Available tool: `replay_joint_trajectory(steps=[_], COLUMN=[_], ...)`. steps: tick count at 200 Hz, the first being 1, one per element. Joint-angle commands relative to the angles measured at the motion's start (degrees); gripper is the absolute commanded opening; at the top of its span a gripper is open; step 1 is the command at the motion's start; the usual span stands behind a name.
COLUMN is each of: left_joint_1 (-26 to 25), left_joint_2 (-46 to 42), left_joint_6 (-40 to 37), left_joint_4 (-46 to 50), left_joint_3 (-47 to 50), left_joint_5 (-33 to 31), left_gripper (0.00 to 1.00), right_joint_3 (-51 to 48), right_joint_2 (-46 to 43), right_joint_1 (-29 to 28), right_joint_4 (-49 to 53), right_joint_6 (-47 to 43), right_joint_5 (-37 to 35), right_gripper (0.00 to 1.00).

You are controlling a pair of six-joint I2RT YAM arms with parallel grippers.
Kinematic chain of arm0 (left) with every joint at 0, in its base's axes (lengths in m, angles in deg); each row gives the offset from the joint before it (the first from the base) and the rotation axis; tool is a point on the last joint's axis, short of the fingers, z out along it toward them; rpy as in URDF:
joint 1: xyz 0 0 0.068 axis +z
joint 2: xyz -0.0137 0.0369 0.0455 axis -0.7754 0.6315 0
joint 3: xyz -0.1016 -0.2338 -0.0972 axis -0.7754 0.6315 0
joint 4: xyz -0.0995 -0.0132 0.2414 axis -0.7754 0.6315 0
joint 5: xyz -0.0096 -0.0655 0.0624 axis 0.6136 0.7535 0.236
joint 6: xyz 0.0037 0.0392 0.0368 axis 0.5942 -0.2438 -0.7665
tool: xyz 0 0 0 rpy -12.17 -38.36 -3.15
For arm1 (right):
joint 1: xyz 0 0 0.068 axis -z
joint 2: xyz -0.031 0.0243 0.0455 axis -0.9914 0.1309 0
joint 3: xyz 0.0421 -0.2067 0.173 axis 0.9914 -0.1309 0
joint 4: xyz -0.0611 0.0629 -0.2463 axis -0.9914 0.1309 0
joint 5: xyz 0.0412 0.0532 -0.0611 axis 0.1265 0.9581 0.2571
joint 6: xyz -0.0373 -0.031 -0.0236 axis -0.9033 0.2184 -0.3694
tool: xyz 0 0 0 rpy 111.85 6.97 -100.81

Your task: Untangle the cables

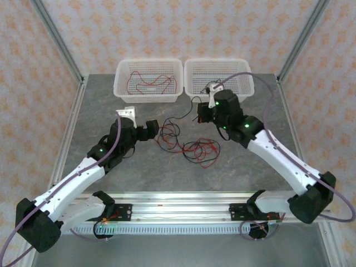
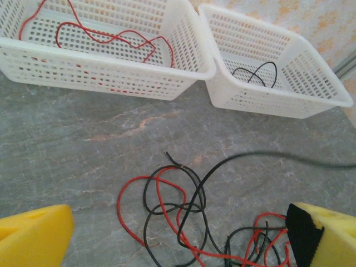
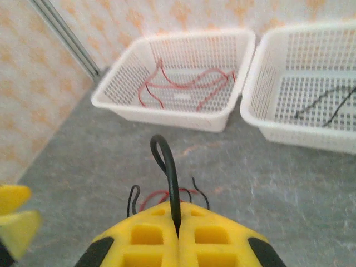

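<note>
Pinching black cable (image 3: 171,183) w/ R jaws | L jaws spread | tangle (image 1: 194,149) mid table (image 1: 167,178), baskets (image 1: 147,99) far edge

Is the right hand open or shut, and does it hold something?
Shut on a black cable: in the right wrist view the right hand has its yellow fingers pressed together, with the cable's loop pinched between them.

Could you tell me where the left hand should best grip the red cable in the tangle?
Probably the red cable at its outer loop, leftmost in the left wrist view, coming from above: there it lies alone on the table, clear of the black cables.
</note>
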Motion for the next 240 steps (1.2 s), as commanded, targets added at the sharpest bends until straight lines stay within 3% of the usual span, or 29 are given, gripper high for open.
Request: replay_joint_trajectory(steps=[1, 102, 152, 240], left_joint_1=[0.3, 0.3, 0.3, 0.3], left_joint_2=[-1.5, -2.0, -4.3, -5.7], left_joint_6=[1.3, 3.0, 4.3, 4.3], left_joint_4=[-4.7, -6.1, -7.1, -6.2], left_joint_3=[2.3, 4.7, 6.3, 6.1], left_joint_5=[2.9, 4.5, 3.6, 4.6], left_gripper=[0.98, 0.97, 0.99, 0.99], right_joint_3=[3.0, 17.3, 23.3, 32.9], right_joint_2=[-3.0, -2.0, 5.7, 26.7], right_joint_1=[-0.4, 0.2, 2.7, 15.6], right_joint_4=[-3.1, -4.9, -8.0, -10.4], right_joint_6=[0.2, -5.1, -11.1, -8.8], right_joint_5=[-1.3, -10.4, -18.4, -15.0], right_gripper=[0.0, 0.0, 0.0, 0.0])
